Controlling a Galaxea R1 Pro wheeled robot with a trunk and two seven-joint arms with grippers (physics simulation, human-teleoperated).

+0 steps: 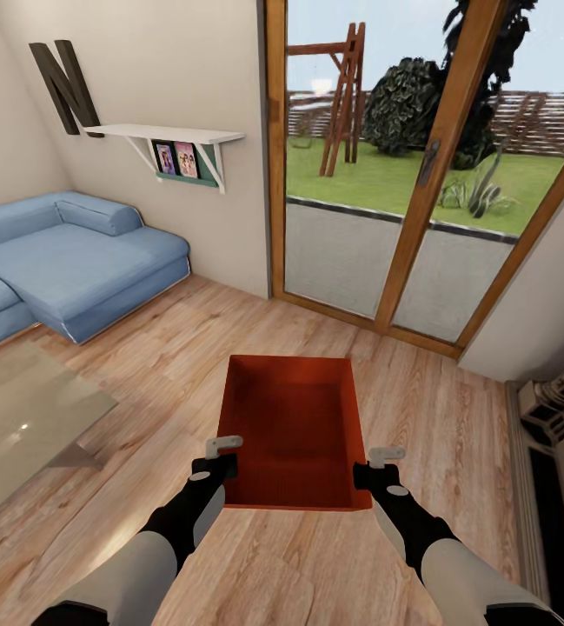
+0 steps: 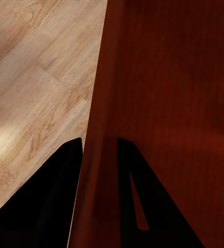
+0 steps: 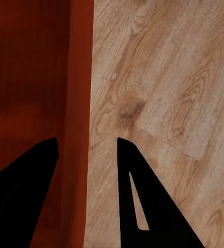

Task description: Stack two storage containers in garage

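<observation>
Orange-red storage container (image 1: 292, 426), lidless, plain flared walls, empty, held above the wood plank floor (image 1: 186, 348). Left gripper (image 2: 99, 150) clamped on its left wall, right gripper (image 3: 86, 150) clamped on its right wall.

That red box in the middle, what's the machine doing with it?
A two-armed robot holds an orange-red storage container in front of itself, above the wood floor of a living room. Its left end effector grips the container's left wall and its right end effector the right wall, each with a finger on either side. A blue sofa and glass doors lie ahead.
</observation>
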